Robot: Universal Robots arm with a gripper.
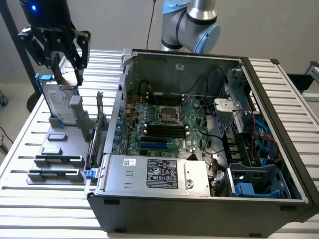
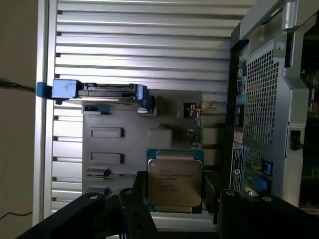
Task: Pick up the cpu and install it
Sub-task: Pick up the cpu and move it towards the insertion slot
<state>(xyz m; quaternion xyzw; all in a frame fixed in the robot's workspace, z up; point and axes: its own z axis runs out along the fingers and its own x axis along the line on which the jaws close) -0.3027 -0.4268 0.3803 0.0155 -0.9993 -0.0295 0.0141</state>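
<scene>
We see a slatted metal worktop (image 1: pixel 20 149) carrying an open computer case (image 1: pixel 199 214), which takes up its middle and the side on the exterior view's right. Inside the case lies the green motherboard (image 1: pixel 192 112) with 1 bare processor socket (image 1: pixel 168 115) near its centre. A boxy power supply (image 1: pixel 159 174) runs along the case's near wall, and loose black cables cross the board beside the socket. The raised case wall (image 1: pixel 122 94) stands between the board and everything on the exterior view's left.

The arm (image 1: pixel 192 22), silver with pale blue caps, rises behind the case at the worktop's back edge.

Along the worktop's edge on the exterior view's left lies a grey holder plate (image 1: pixel 67 137). At its back end sits a silver hard drive (image 1: pixel 59 104) in a blue bracket, and 2 dark memory sticks (image 1: pixel 55 174) lie at its front end.

The gripper (image 2: pixel 182 194) hangs fingers-down above the hard drive end of the plate, near the worktop's back corner on that side. Its fingers stand fairly wide, and we read them as closed on the edges of the cpu (image 2: pixel 174 180). It sits between them with its silver top toward the wrist camera, lifted clear of the plate.
</scene>
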